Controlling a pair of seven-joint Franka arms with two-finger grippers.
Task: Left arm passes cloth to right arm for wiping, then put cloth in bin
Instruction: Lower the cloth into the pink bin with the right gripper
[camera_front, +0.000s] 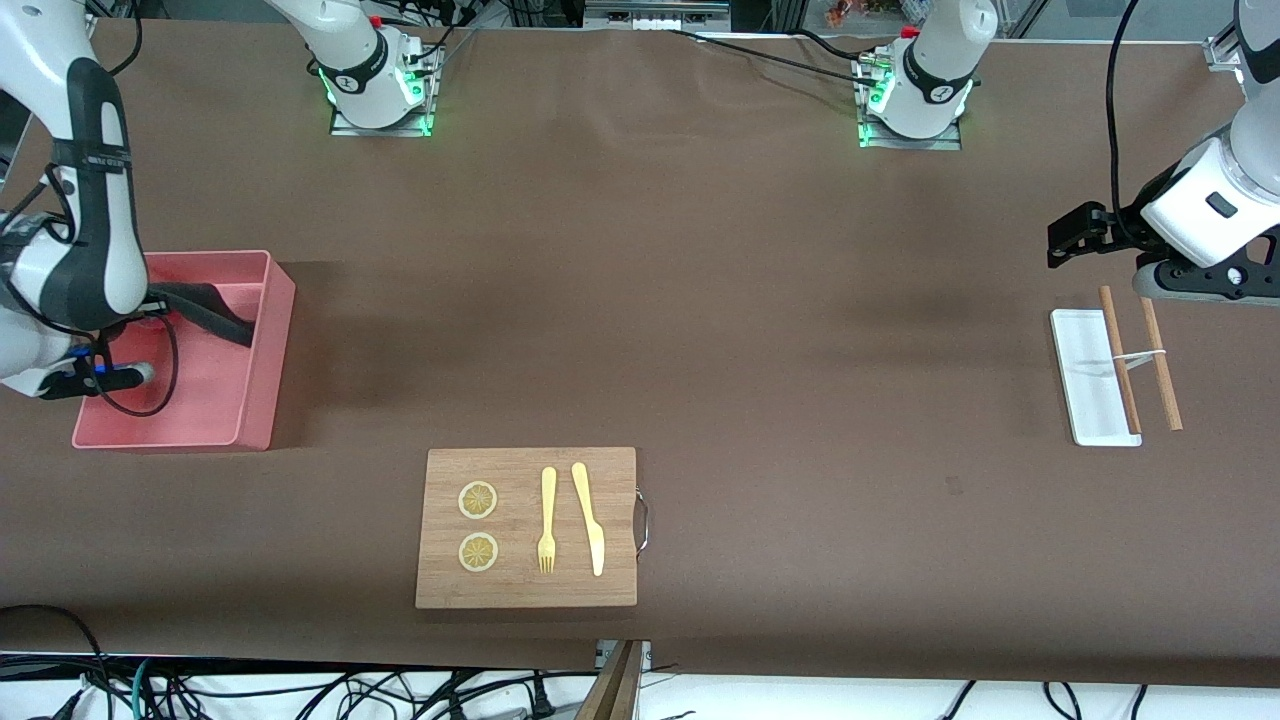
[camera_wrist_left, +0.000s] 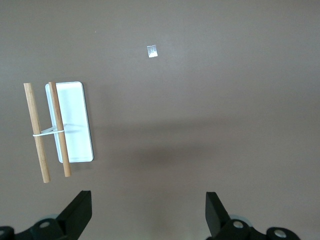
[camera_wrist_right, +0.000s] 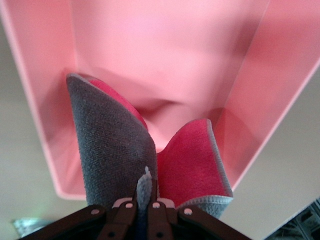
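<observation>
The cloth (camera_wrist_right: 110, 145), grey on one face and red on the other, hangs folded inside the pink bin (camera_wrist_right: 265, 90). My right gripper (camera_wrist_right: 145, 197) is shut on the cloth's top edge, over the bin. In the front view the cloth (camera_front: 215, 312) shows as a dark strip inside the bin (camera_front: 262, 345) at the right arm's end of the table, and the right arm's own body covers its gripper. My left gripper (camera_front: 1068, 238) waits open with nothing in it, above the table at the left arm's end. Its fingers (camera_wrist_left: 80, 210) stand wide apart around bare tabletop.
A small flat white tray (camera_front: 1085, 380) lies under the left arm with two wooden sticks (camera_front: 1140, 355) joined by a band across it. A wooden board (camera_front: 527, 527) with two lemon slices, a fork and a knife sits near the front camera.
</observation>
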